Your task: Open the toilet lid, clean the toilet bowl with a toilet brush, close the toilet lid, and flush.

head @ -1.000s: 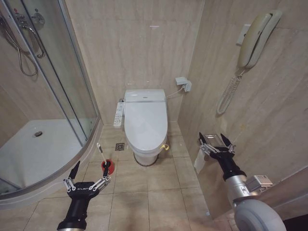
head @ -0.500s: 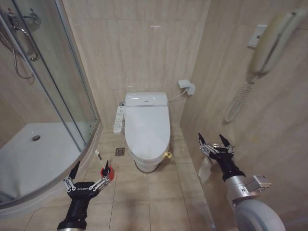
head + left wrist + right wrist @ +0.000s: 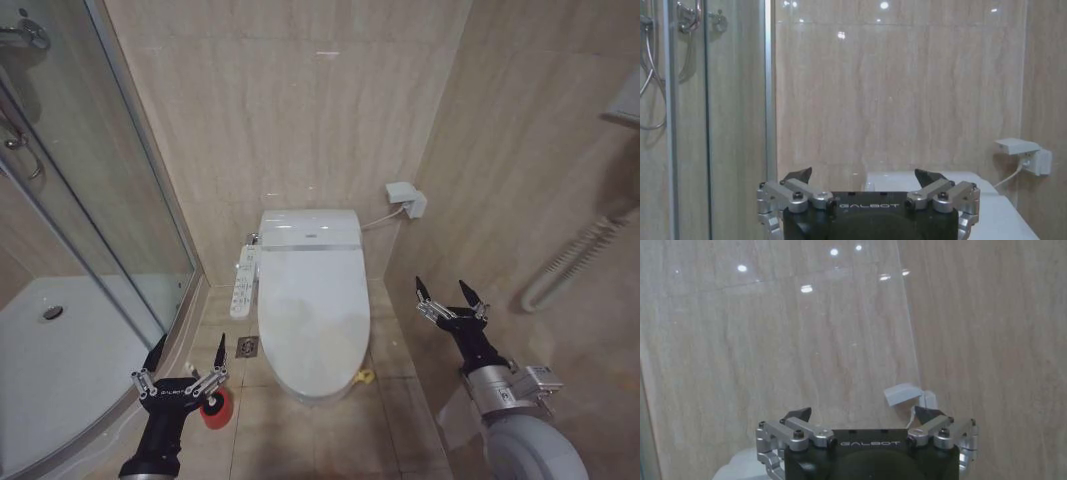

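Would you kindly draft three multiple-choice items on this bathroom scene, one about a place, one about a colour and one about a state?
1. Where is the button panel relative to the toilet lid?
A. on the robot's left of it
B. on the robot's right of it
C. on top of it

2. What colour is the round holder on the floor by the left claw?
A. blue
B. red
C. green

3. How is the toilet lid now?
A. raised against the wall
B. taken off
C. down, covering the bowl

Answers: 1 A, the head view shows the panel hanging at the lid's left edge. 2 B, it shows red behind the open left claw. 3 C, the lid lies flat; the right claw, also open, hangs apart from it.
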